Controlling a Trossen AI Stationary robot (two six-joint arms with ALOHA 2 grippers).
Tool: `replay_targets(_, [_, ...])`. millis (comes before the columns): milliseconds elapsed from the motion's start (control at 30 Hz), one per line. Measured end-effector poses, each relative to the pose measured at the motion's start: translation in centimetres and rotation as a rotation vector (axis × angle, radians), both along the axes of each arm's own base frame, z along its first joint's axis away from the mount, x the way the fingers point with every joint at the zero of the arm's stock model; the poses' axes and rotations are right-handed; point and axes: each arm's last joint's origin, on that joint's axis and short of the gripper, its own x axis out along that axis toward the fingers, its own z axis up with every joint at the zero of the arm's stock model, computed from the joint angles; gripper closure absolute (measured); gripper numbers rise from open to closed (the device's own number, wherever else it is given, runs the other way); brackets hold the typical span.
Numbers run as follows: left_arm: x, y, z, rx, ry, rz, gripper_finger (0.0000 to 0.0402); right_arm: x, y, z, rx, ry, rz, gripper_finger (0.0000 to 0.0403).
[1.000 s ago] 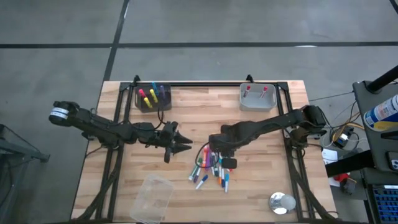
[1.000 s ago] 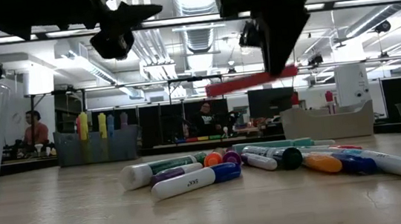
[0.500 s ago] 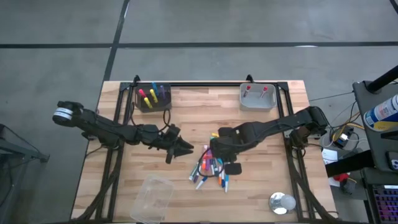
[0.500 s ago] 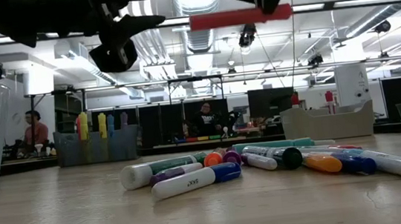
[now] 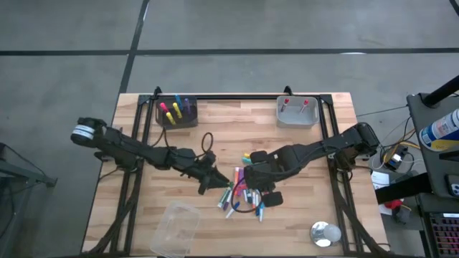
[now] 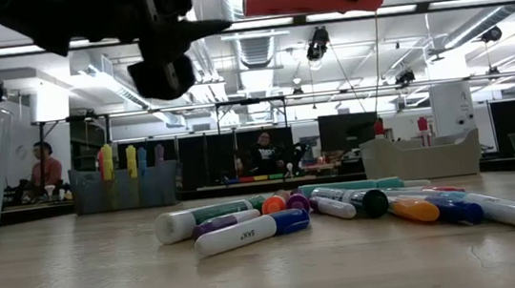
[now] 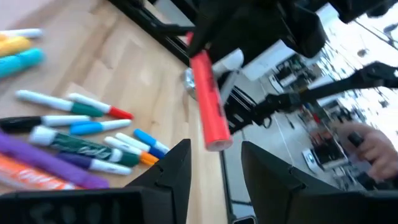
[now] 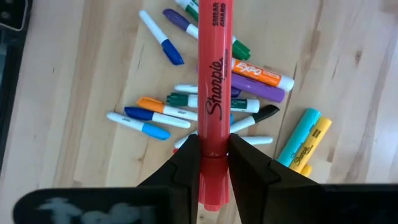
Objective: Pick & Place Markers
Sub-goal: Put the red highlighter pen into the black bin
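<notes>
A pile of markers [image 5: 242, 195] in mixed colours lies flat on the wooden table near its middle, and shows in the low view as markers [image 6: 341, 207] lying side by side. High above the pile my right gripper [image 8: 211, 148] is shut on a red marker [image 6: 312, 1]. My left gripper [image 5: 219, 178] hangs open just left of the pile, above the table. Its fingers [image 7: 177, 168] point about level toward the red marker [image 7: 208, 99] and have nothing between them. My right gripper pinches the red marker's barrel [image 8: 211, 124] between its two fingers, nearer one end than the middle. The fingers come from above, pointing steeply down, and lie across the marker. It hangs about level, well clear of the pile and the table.
A dark bin [image 5: 176, 113] holding upright markers stands at the far left. A grey bin [image 5: 297, 111] with two red-tipped markers stands at the far right. A clear plastic container [image 5: 176, 226] sits near the front edge, and a silver round thing [image 5: 324, 233] at the front right.
My right gripper has risen well above the pile with the red marker, which was slanted and now hangs about level. My left gripper has rolled and moved toward the table's right and near edge, closer to the pile, staying open.
</notes>
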Motion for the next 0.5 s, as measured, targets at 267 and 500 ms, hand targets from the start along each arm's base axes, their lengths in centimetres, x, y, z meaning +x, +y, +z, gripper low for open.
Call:
replay_targets(267, [2.4, -0.5, 0.0, 0.018, 0.072, -0.073, 0.0268, -0.2, 0.6, 0.0, -0.011, -0.003, 0.053, 0.0339])
replay_targets(500, [3.5, -0.6, 1.3, 0.02, 0.056, -0.088, 0.0268, -0.3, 0.8, 0.0, -0.017, -0.003, 0.08, 0.0339])
